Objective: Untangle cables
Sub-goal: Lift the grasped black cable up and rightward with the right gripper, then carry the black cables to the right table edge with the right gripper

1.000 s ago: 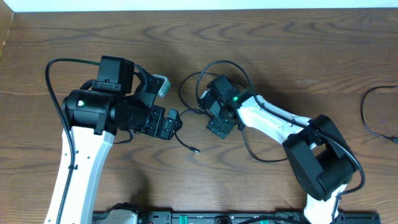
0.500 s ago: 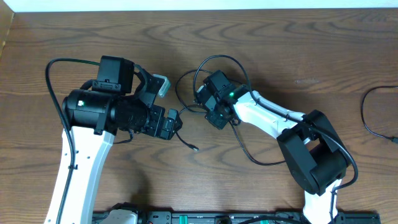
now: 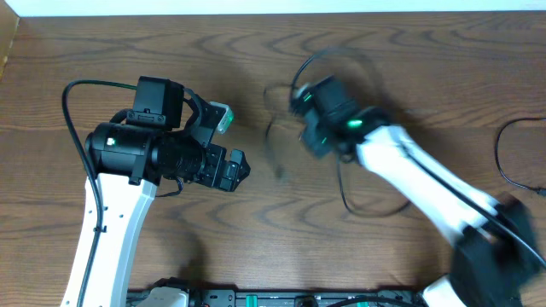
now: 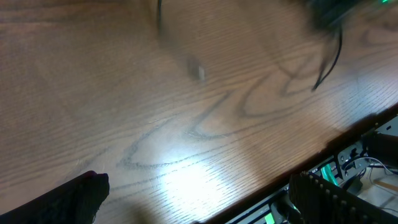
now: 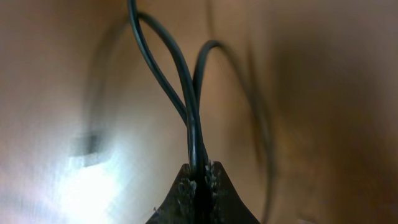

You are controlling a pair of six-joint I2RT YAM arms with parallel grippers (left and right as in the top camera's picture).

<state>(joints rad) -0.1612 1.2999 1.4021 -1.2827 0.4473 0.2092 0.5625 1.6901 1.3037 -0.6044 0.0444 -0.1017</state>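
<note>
A black cable (image 5: 184,87) runs as two strands into my right gripper (image 5: 200,177), whose jaws are shut on it. In the overhead view that gripper (image 3: 303,115) is motion-blurred above the table's middle. The cable's loops (image 3: 275,145) trail blurred to its left and one loop (image 3: 363,207) lies below the arm. My left gripper (image 3: 229,141) stands open left of the cable with nothing between its fingers. In the left wrist view it (image 4: 199,208) hovers over bare wood. A blurred plug end (image 4: 198,71) and a cable strand (image 4: 326,62) show beyond it.
Another black cable (image 3: 505,158) curls at the table's right edge. The thick black wire (image 3: 77,119) of the left arm loops out at the left. The table's front edge with a rail (image 3: 281,298) runs along the bottom.
My right gripper closed on the black cable and swung up and to the right, dragging loops and plug end away from the left gripper. The left arm has stayed put.
</note>
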